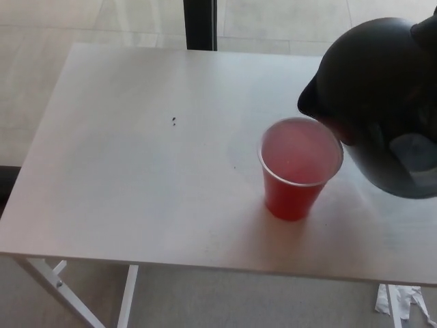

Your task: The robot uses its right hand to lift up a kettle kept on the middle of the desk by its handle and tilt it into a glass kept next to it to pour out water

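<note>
Kettle (379, 102), right of frame, tips over the cup (298, 171). I judge it heavy and slick; handle's offscreen. I see neither hand.

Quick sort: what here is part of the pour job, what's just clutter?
Job:
kettle, tilted, spout over the cup
red cup
table they're on

Clutter:
dark speck on the table
crumpled paper on the floor
dark post behind the table

Neither hand is visible.

A white desk (136, 178) stands on a pale tiled floor (41, 20) beside a dark post (200, 24).
</note>
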Tool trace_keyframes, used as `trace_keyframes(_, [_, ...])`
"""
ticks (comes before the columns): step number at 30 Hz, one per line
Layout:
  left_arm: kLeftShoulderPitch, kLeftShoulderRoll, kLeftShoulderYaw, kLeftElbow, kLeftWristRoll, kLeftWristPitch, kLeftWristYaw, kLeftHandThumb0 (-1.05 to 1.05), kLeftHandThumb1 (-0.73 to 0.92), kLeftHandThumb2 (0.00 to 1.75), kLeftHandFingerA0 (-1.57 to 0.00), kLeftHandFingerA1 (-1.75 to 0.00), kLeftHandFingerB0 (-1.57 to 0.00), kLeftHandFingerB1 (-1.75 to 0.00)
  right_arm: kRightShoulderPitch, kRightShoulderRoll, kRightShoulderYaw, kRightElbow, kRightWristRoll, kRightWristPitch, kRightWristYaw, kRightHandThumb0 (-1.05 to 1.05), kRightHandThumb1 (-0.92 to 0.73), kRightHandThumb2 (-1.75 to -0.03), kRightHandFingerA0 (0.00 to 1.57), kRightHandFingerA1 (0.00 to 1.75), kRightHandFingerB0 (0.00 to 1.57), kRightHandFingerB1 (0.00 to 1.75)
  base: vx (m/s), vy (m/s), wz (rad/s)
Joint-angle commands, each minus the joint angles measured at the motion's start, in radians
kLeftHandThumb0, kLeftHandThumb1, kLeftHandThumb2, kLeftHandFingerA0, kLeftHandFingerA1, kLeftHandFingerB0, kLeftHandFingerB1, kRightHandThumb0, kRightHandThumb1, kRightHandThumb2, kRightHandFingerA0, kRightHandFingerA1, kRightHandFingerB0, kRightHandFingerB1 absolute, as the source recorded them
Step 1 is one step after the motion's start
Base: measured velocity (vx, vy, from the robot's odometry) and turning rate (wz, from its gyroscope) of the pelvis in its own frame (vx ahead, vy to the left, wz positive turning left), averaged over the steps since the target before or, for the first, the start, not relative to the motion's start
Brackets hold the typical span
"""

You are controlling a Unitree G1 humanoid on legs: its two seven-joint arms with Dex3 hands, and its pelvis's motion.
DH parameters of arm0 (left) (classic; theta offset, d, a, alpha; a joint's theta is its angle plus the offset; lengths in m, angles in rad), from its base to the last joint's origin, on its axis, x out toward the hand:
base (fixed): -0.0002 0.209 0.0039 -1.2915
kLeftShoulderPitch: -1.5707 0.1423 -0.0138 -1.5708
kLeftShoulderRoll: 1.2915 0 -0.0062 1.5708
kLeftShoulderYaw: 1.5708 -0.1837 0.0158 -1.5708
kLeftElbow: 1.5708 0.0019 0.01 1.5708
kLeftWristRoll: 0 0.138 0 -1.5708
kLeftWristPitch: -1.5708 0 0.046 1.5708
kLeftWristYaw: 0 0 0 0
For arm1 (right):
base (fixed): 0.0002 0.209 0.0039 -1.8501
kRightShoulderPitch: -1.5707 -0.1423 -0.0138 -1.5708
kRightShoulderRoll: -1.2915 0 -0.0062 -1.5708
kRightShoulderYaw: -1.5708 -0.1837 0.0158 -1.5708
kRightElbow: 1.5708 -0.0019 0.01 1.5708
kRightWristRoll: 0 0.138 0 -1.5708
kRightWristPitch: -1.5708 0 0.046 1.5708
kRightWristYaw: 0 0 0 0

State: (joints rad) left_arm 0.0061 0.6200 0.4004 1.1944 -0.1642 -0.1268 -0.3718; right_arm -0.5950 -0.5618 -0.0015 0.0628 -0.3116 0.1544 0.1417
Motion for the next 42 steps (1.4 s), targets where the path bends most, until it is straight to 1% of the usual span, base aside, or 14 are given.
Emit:
trace_keyframes(1, [-0.003,0.021,-0.007,0.005,0.006,-0.015,0.004,-0.69,0.68,1.05,-0.51,-0.61,-0.33,-0.53,-0.067,-0.026,0.001,0.008,-0.008,-0.024,0.029,-0.17,-0.51,-1.17,0.9,1.73,0.82,1.5,0.0,0.0,0.0])
trace_keyframes(5, [-0.007,0.024,-0.01,0.007,0.006,-0.011,0.007,-0.71,0.86,0.66,-0.58,-0.5,-0.4,-0.4,-0.096,-0.03,0.018,0.021,-0.023,-0.021,0.045,-0.13,-0.49,-1.21,0.95,1.7,0.87,1.45,0.0,0.0,0.0])
trace_keyframes(9, [-0.015,0.023,-0.004,0.015,-0.003,-0.006,-0.002,-0.73,0.86,0.66,-0.56,-0.5,-0.38,-0.4,-0.112,-0.036,0.031,0.03,-0.03,-0.043,0.059,-0.14,-0.42,-1.29,0.97,1.69,0.88,1.49,0.0,0.0,0.0])
trace_keyframes(10, [-0.013,0.022,-0.004,0.01,-0.004,-0.006,-0.003,-0.71,0.67,1.05,-0.5,-0.61,-0.32,-0.53,-0.116,-0.041,0.036,0.034,-0.034,-0.054,0.064,-0.14,-0.43,-1.29,0.97,1.7,0.87,1.5,0.0,0.0,0.0])
trace_keyframes(15, [-0.018,0.021,-0.001,0.014,-0.007,-0.004,-0.001,-0.7,0.68,1.06,-0.51,-0.62,-0.33,-0.54,-0.124,-0.055,0.046,0.048,-0.039,-0.094,0.074,-0.14,-0.44,-1.28,0.94,1.75,0.83,1.58,0.0,0.0,0.0])
trace_keyframes(17, [-0.016,0.02,-0.002,0.01,-0.007,-0.005,0.0,-0.7,0.86,0.66,-0.58,-0.51,-0.4,-0.41,-0.123,-0.068,0.049,0.06,-0.041,-0.14,0.075,-0.14,-0.45,-1.27,0.93,1.75,0.82,1.58,0.0,0.0,0.0])
trace_keyframes(22, [-0.032,0.031,-0.002,0.01,-0.006,0.007,0.004,-0.69,0.68,1.06,-0.52,-0.63,-0.34,-0.54,-0.152,-0.075,0.06,0.093,-0.048,-0.175,0.079,-0.12,-0.44,-1.28,0.97,1.69,0.86,1.53,0.0,0.0,0.0])
trace_keyframes(23, [-0.034,0.03,0.0,0.017,-0.007,0.0,0.004,-0.71,0.86,0.66,-0.58,-0.51,-0.4,-0.41,-0.154,-0.081,0.057,0.113,-0.035,-0.215,0.083,-0.11,-0.43,-1.29,0.98,1.67,0.89,1.5,0.0,0.0,0.0])
trace_keyframes(25, [-0.033,0.03,0.003,0.018,-0.009,-0.007,-0.002,-0.72,0.86,0.66,-0.57,-0.51,-0.39,-0.41,-0.16,-0.081,0.057,0.126,-0.03,-0.234,0.089,-0.12,-0.42,-1.3,0.97,1.68,0.89,1.5,0.0,0.0,0.0])
trace_keyframes(26, [-0.033,0.031,0.003,0.016,-0.008,-0.005,0.0,-0.71,0.68,1.06,-0.53,-0.63,-0.36,-0.55,-0.16,-0.082,0.057,0.136,-0.025,-0.26,0.09,-0.11,-0.45,-1.23,0.91,1.74,0.83,1.56,0.0,0.0,0.0])
trace_keyframes(39, [-0.034,0.037,-0.003,0.007,0.003,0.004,0.013,-0.7,0.7,1.06,-0.53,-0.62,-0.35,-0.54,-0.195,-0.041,0.103,0.274,-0.019,-0.497,0.067,-0.19,-0.57,-1.12,0.89,1.75,0.76,1.64,0.0,0.0,0.0])
trace_keyframes(40, [-0.039,0.036,0.006,0.011,-0.007,0.008,0.006,-0.72,0.87,0.65,-0.61,-0.52,-0.41,-0.41,-0.2,-0.039,0.106,0.278,-0.021,-0.498,0.068,-0.22,-0.61,-1.05,0.88,1.75,0.75,1.64,0.0,0.0,0.0])
trace_keyframes(41, [-0.034,0.039,0.001,0.007,-0.001,-0.003,0.002,-0.71,0.71,1.08,-0.5,-0.62,-0.33,-0.54,-0.206,-0.037,0.112,0.279,-0.026,-0.498,0.071,-0.23,-0.62,-1.0,0.88,1.75,0.76,1.58,0.0,0.0,0.0])
trace_keyframes(42, [-0.027,0.043,-0.013,-0.002,0.014,-0.022,0.0,-0.71,0.71,1.08,-0.5,-0.62,-0.33,-0.54,-0.213,-0.036,0.119,0.281,-0.032,-0.498,0.073,-0.23,-0.62,-1.0,0.88,1.75,0.76,1.58,0.0,0.0,0.0])
